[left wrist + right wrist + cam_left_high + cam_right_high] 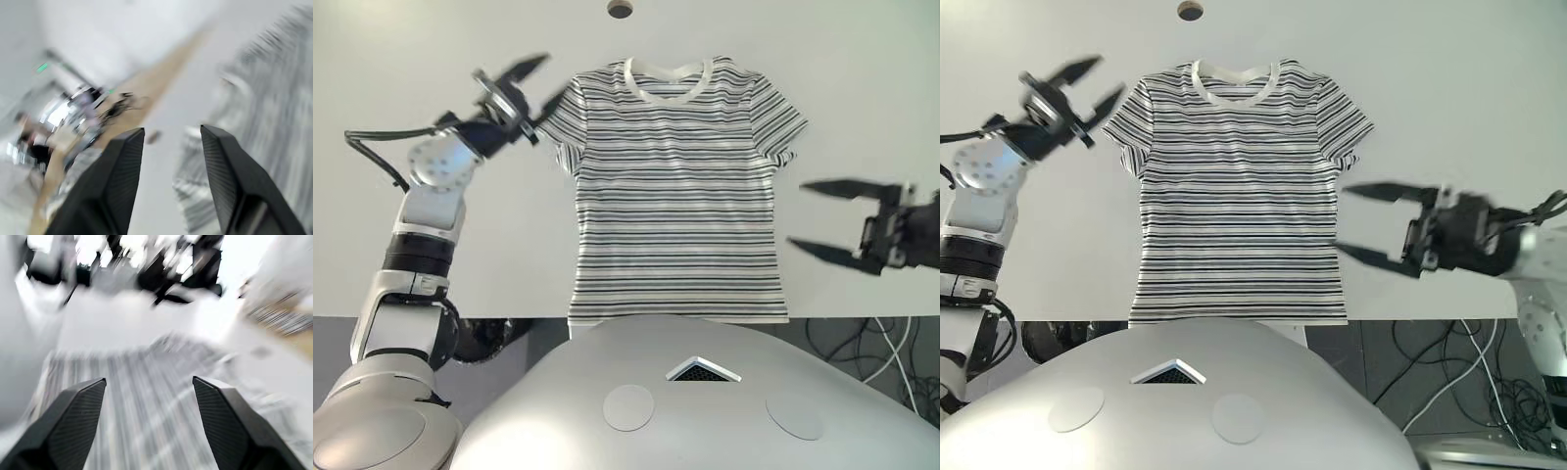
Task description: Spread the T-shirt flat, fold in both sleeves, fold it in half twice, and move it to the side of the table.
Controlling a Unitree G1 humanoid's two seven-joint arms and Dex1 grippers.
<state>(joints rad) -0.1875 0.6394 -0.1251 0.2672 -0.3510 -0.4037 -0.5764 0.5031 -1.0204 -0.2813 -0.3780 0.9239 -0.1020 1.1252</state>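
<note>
Closest to me, the hem of the T-shirt [675, 196] lies along the near edge of the white table [862, 98], with the collar pointing away. It is spread flat, front up, both short sleeves out to the sides and unfolded, though the right sleeve's edge is a little rumpled. I see the right gripper [797, 213] just beside the shirt's right side, about halfway down, fingers spread wide and holding nothing. The left gripper [552, 78] is up by the left sleeve, only partly open and empty, its tips close to the fabric; I cannot tell if they touch. A small round disc [620, 9] sits beyond the collar, and loose cables [1449, 372] hang below the table on the right.
</note>
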